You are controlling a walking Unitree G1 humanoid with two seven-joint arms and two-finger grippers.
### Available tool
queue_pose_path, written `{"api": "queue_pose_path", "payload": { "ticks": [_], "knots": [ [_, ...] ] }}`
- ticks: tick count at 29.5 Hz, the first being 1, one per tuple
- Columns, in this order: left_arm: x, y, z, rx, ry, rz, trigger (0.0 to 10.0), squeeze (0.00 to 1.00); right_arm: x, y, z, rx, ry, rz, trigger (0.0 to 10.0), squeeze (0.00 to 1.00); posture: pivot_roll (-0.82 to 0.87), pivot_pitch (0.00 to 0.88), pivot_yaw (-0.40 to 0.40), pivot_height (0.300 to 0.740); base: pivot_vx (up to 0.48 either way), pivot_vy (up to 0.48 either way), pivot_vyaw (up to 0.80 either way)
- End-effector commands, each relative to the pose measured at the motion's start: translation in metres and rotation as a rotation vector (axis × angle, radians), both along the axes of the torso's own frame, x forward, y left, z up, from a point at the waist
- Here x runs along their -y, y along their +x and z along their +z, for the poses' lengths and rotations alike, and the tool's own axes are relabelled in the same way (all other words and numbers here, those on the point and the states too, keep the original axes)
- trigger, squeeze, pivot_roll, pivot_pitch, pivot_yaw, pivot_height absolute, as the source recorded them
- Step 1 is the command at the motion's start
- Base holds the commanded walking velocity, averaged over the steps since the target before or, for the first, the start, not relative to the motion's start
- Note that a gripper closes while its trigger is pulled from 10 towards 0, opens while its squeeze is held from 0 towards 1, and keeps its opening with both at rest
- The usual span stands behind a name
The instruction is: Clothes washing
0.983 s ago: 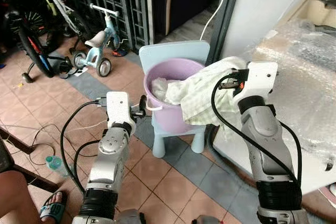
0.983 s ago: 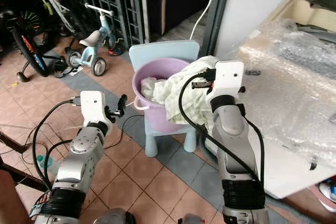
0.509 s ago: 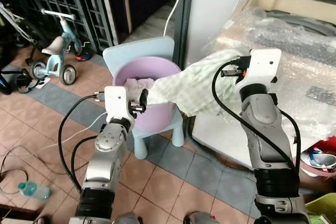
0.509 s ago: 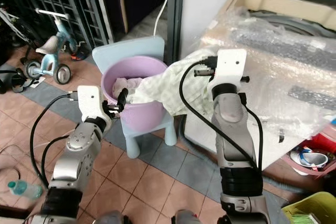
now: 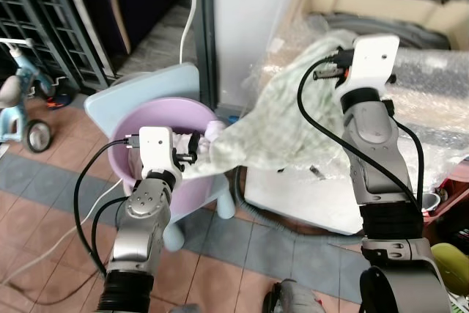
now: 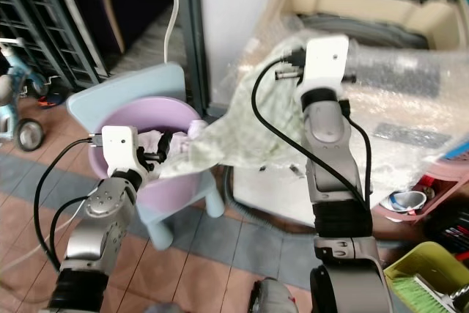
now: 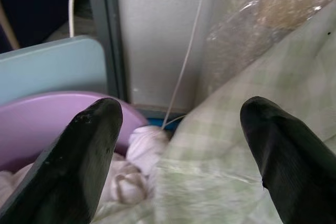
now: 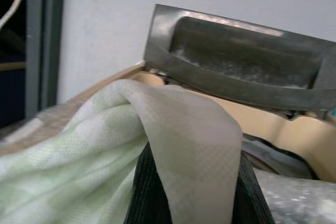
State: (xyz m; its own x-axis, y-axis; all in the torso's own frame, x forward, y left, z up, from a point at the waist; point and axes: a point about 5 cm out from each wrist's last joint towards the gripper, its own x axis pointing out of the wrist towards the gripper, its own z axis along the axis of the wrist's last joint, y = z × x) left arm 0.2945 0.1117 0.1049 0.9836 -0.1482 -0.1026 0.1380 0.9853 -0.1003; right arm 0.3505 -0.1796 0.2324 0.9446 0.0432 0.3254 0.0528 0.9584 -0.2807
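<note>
A pale green checked cloth (image 5: 278,130) stretches from the purple basin (image 5: 146,108) up to the washing machine's top. My right gripper (image 5: 335,71) is shut on the cloth's upper end, held above the bubble-wrapped top (image 5: 432,108) near the open tub (image 5: 381,20). In the right wrist view the cloth (image 8: 184,129) drapes over the black fingers (image 8: 144,192), with the grey lid (image 8: 236,51) behind. My left gripper (image 5: 196,150) is open at the basin's near rim, beside the cloth's lower end (image 7: 210,182). White clothes (image 7: 136,166) lie in the basin.
The basin sits on a light blue child's chair (image 5: 139,86) beside the white washing machine (image 5: 293,196). A tricycle (image 5: 15,108) and a black grate (image 5: 44,20) stand at the left. A hose (image 5: 293,221) lies on the tiled floor. A green basket (image 6: 432,276) is at the lower right.
The camera has swung right toward the washing machine. My right gripper has carried the cloth away from the basin to over the machine's top, pulling it out long.
</note>
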Motion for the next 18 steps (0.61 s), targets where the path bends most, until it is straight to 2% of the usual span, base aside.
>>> {"api": "queue_pose_path", "payload": {
  "ticks": [1, 6, 7, 10, 11, 14, 18],
  "knots": [
    [0.001, -0.004, -0.001, -0.004, 0.003, 0.002, 10.0, 0.0, -0.004, 0.006, 0.014, 0.047, -0.03, 0.034, 10.0, 0.0, -0.01, 0.073, 0.039, 0.74, 0.0, 0.0, -0.56],
    [0.001, -0.004, -0.001, 0.0, 0.002, 0.009, 10.0, 0.0, 0.006, 0.014, 0.032, 0.082, -0.038, 0.017, 10.0, 0.0, 0.0, 0.069, 0.033, 0.74, 0.0, 0.0, -0.43],
    [0.001, -0.004, -0.001, 0.001, 0.005, 0.013, 10.0, 0.0, 0.012, 0.016, 0.04, 0.099, -0.028, -0.002, 10.0, 0.0, 0.0, 0.067, 0.032, 0.74, 0.0, 0.0, -0.8],
    [0.001, -0.004, -0.001, -0.001, 0.006, 0.015, 10.0, 0.0, 0.018, 0.019, 0.047, 0.117, -0.03, -0.018, 10.0, 0.0, 0.0, 0.067, 0.033, 0.74, 0.0, 0.0, -0.8],
    [0.002, -0.004, 0.0, 0.002, 0.003, 0.003, 10.0, 0.0, 0.025, 0.023, 0.057, 0.142, -0.047, -0.03, 10.0, 0.0, -0.01, 0.066, 0.035, 0.74, 0.0, 0.0, -0.8],
    [0.002, -0.004, 0.0, 0.01, 0.0, -0.01, 10.0, 0.0, 0.029, 0.026, 0.067, 0.163, -0.063, -0.03, 10.0, 0.0, -0.01, 0.065, 0.036, 0.74, 0.0, 0.0, -0.55],
    [0.001, -0.004, 0.0, 0.005, 0.006, -0.003, 10.0, 0.0, 0.028, 0.03, 0.077, 0.171, -0.099, -0.005, 10.0, 0.0, -0.01, 0.065, 0.035, 0.74, 0.0, 0.0, 0.0]
  ]
}}
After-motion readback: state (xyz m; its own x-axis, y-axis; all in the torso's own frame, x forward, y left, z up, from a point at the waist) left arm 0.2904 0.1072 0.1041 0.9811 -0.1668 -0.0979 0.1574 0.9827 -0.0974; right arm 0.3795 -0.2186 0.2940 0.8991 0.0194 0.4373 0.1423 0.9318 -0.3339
